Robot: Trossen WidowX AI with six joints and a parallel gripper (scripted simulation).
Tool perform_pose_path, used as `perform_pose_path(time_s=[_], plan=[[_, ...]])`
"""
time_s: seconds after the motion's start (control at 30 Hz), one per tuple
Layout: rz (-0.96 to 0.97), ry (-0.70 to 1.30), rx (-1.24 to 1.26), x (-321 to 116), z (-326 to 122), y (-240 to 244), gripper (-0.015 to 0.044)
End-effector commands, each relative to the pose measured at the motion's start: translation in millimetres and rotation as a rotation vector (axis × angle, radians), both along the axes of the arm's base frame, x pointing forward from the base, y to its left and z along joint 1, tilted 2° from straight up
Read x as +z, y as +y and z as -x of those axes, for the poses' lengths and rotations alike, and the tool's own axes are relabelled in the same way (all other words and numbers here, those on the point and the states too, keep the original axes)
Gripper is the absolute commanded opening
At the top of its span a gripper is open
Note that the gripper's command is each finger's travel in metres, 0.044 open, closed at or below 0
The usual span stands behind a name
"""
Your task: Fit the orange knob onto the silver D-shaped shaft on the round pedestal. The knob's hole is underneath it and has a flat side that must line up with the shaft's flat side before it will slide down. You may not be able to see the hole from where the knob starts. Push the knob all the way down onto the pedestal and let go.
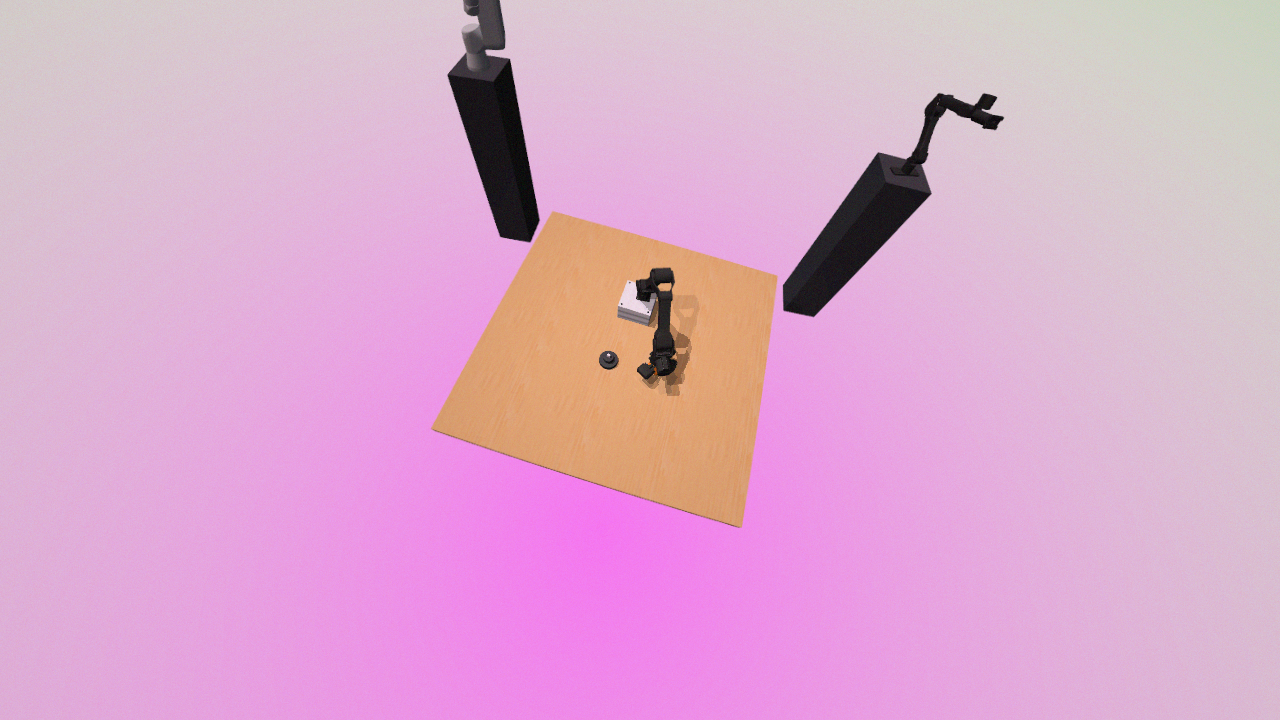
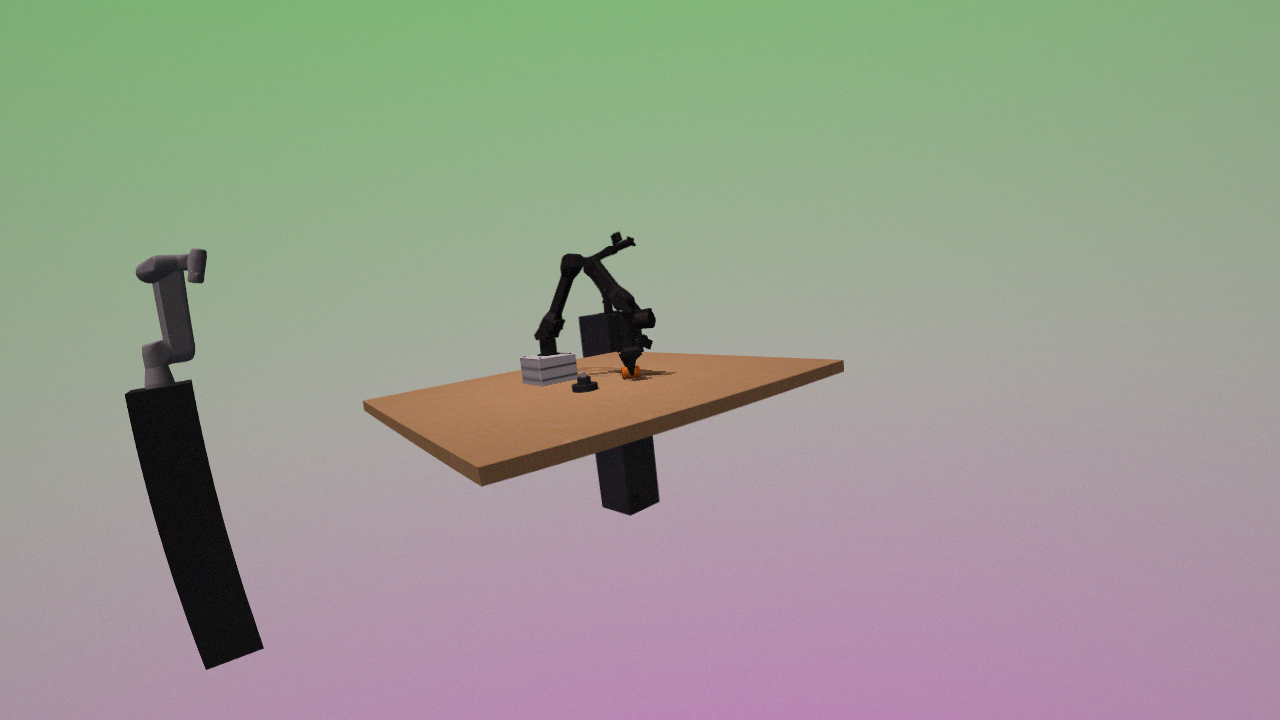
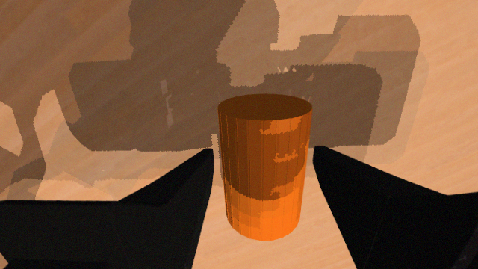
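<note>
The orange knob (image 3: 264,161) (image 2: 625,372) is a cylinder between my fingers, low at the table top. In the wrist view a narrow gap shows on each side of it. Its visible end face is plain and dark; no hole shows. My gripper (image 3: 263,155) (image 2: 631,369) (image 1: 654,368) is open around the knob. The round dark pedestal (image 1: 608,362) (image 2: 584,388) stands left of the gripper in the top and exterior views, with the small silver shaft (image 1: 608,355) (image 2: 583,376) upright on it and no knob on it. The shaft's flat side is too small to make out.
My arm stands on a white and grey block (image 1: 634,315) (image 2: 547,370), behind the pedestal in the top view. The wooden table (image 1: 519,394) (image 2: 465,429) carries all this. Two dark columns (image 1: 492,134) (image 1: 854,237) with other arms stand beyond the table's edges.
</note>
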State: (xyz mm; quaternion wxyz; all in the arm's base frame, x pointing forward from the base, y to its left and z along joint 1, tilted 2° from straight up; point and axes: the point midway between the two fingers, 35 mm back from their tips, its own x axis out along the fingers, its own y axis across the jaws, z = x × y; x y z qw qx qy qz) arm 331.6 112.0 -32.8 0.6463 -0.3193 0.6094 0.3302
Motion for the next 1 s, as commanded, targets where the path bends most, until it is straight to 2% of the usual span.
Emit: perform_pose_path(time_s=[0.0,0.13,0.37,0.63,0.77,0.97], plan=[[0.0,0.0,0.0,0,0,0,0.026],[0.0,0.0,0.0,0,0,0,0.026],[0.0,0.0,0.0,0,0,0,0.044],[0.0,0.0,0.0,4,0,0,0.044],[0.0,0.0,0.0,57,2,-2,0.044],[0.0,0.0,0.0,60,2,-2,0.044]])
